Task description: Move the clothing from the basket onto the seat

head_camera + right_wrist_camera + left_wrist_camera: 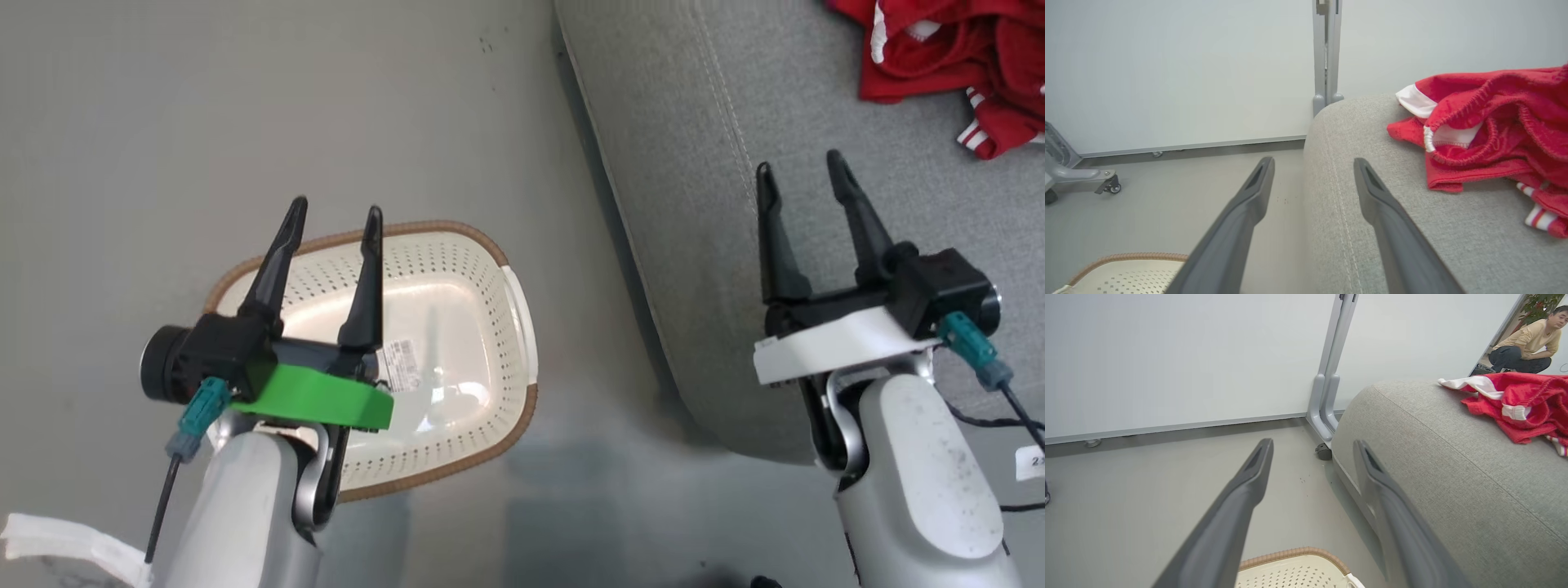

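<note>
My left gripper (335, 206) hangs with its two long, dark, tapering fingers spread and nothing between them. Directly beneath it sits the basket (482, 278). It is a rounded rectangle of cream plastic, its walls dotted with small holes, with a brown woven-look rim and a white handle on the side toward my right gripper (798, 162). Its glossy bottom catches the light, and a white printed label (402, 364) lies just by the base of my left fingers. The basket stands on a smooth, matt grey floor (204, 106).

My right gripper is likewise spread and holds nothing. It hovers above the seat (694, 147), close to the cushion's rounded edge. The seat is coarse grey woven fabric, with a pale stitched seam running under the fingers.

The clothing (955, 49) lies on the seat, ahead of my right gripper and off to its right, well apart from the fingertips. It is a crumpled heap of bright red knit with white trim and a red-and-white striped cuff.

Farther ahead of both grippers stands a pale, smooth wall panel with a grey metal post (1326, 53). In the left wrist view a person (1523, 347) crouches beyond the clothing.
</note>
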Tool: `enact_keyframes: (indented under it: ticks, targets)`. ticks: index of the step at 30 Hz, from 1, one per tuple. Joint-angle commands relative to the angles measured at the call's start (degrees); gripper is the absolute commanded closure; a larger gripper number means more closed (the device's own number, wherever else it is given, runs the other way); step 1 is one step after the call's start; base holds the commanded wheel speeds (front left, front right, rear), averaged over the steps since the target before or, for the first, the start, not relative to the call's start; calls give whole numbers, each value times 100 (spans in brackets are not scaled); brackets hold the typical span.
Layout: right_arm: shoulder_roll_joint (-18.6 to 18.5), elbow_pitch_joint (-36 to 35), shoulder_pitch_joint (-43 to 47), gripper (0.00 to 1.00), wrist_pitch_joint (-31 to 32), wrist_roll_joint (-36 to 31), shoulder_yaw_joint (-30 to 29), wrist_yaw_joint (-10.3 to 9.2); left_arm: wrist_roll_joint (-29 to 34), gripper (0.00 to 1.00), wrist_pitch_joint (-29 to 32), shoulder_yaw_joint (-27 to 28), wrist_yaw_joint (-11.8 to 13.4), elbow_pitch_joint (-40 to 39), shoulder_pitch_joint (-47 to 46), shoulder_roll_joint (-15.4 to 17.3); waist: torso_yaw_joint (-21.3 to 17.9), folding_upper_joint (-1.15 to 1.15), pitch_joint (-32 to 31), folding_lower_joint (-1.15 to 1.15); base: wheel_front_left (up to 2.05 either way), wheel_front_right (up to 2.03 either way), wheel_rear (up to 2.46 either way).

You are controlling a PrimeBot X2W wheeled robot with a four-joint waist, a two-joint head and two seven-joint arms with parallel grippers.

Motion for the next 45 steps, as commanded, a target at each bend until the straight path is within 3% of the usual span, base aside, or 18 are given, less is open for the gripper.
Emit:
enact_keyframes:
  ticks: [1,9,19,26,45]
  targets:
    - [-24,-89,237,0,-17,94,105,-8,99,0,-4,142,-27,9,188,-38,552,0,-816,0,0,0,0]
    - [-23,-550,1186,0,-18,7,237,-7,331,0,-3,723,142,-351,1218,-110,746,0,-1736,0,0,0,0]
    - [-20,-691,2221,0,-18,-97,215,-7,461,0,-3,770,484,-719,2434,-109,702,0,-2613,0,0,0,0]
    - [-21,-723,2611,0,-18,-116,240,-7,405,0,-3,625,762,-834,2870,-108,652,0,-2817,0,0,0,0]
    - [-21,-641,2732,0,-18,-140,283,-7,551,0,-3,412,684,-623,2827,-105,831,0,-2943,0,0,0,0]
